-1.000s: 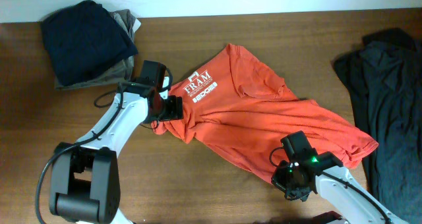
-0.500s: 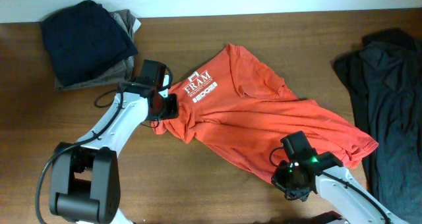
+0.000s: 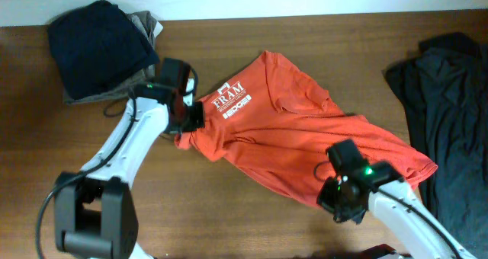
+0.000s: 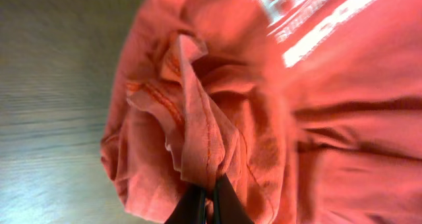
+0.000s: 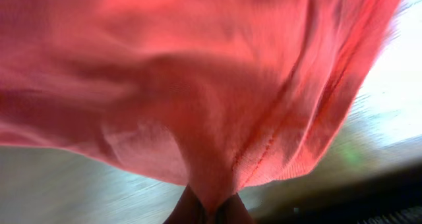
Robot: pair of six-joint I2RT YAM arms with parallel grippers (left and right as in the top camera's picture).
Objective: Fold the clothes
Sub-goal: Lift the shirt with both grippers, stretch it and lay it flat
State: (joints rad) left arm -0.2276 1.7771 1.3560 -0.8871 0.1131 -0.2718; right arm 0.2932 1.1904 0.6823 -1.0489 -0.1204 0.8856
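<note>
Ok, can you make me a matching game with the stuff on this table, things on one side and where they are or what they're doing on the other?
Things:
1. T-shirt
2. navy pile
3. left tool
4. dark grey heap

Places or states:
a. folded, far left corner
b. crumpled, right edge
c. spread out in the middle
d. pinching orange fabric

Pairs: 1-c, 2-a, 3-d, 4-b
</note>
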